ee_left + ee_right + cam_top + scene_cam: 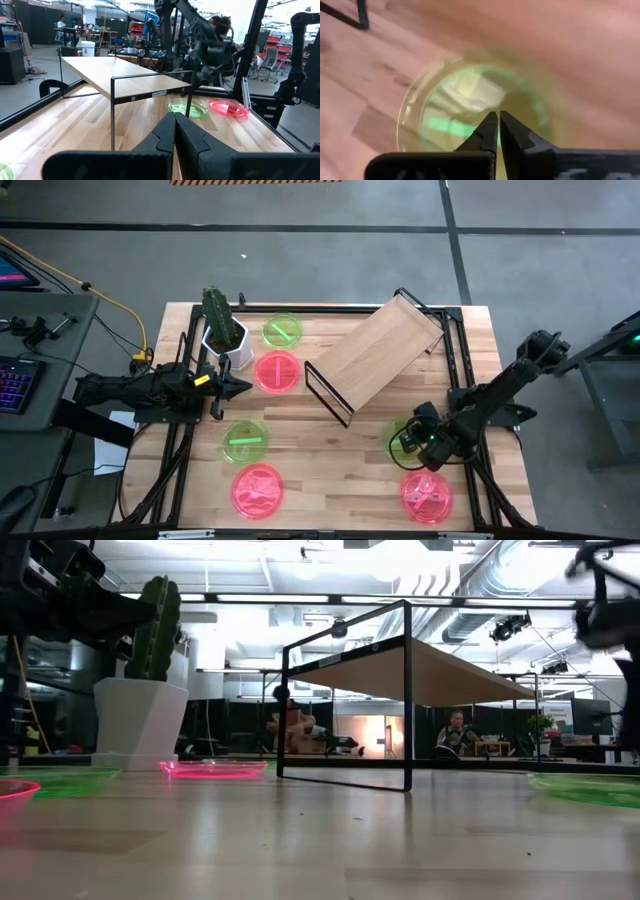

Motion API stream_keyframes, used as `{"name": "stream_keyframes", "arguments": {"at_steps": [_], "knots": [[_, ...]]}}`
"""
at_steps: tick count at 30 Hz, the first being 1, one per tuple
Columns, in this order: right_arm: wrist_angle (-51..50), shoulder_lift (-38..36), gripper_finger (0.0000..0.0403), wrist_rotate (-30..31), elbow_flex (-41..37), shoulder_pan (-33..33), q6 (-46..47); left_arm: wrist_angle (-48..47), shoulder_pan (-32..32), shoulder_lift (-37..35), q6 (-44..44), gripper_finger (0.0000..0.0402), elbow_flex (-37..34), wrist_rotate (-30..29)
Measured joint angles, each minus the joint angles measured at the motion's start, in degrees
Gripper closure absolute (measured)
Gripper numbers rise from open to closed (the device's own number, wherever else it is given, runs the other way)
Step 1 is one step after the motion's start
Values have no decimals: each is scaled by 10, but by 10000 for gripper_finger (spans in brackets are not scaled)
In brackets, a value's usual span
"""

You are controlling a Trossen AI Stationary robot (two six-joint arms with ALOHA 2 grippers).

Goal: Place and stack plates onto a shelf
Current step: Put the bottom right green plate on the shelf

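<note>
Plastic, thin and translucent, the plates look light, slick and slightly bendy, so a pinch on the rim seems best. Left gripper (pixel 240 388) hangs with its jaws together, between pink plate (pixel 277 371) and green plate (pixel 245 440). Shelf (pixel 380 352) runs diagonally. Right gripper (pixel 498 131), jaws nearly together, hovers directly over a green plate (pixel 470 112), which lies flat.

The wooden bench (pixel 330 450) is carrying the shelf (pixel 375 352) between both pincers. 6 plates are lying flat: 2 green (pixel 282 331) (pixel 245 440) and 2 pink (pixel 277 371) (pixel 258 490) near the left pincer (pixel 238 388), with the cactus pot (pixel 226 338); 1 green (pixel 408 432) under the right pincer (pixel 406 444), 1 pink (pixel 427 494) beside it.
</note>
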Motion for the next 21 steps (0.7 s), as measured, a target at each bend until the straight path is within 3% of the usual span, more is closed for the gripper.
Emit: {"name": "stream_keyframes", "arguments": {"at_steps": [4,12,16,21], "knots": [[-78,0,403,2,40,0,-9,-1,0,0,0,401,0,0],[-86,1,397,-15,17,3,19,0,0,0,0,401,0,0],[-85,1,362,-39,-23,17,83,0,0,0,0,401,0,0],[-69,1,291,-50,-54,41,141,0,0,0,0,401,0,0]]}}
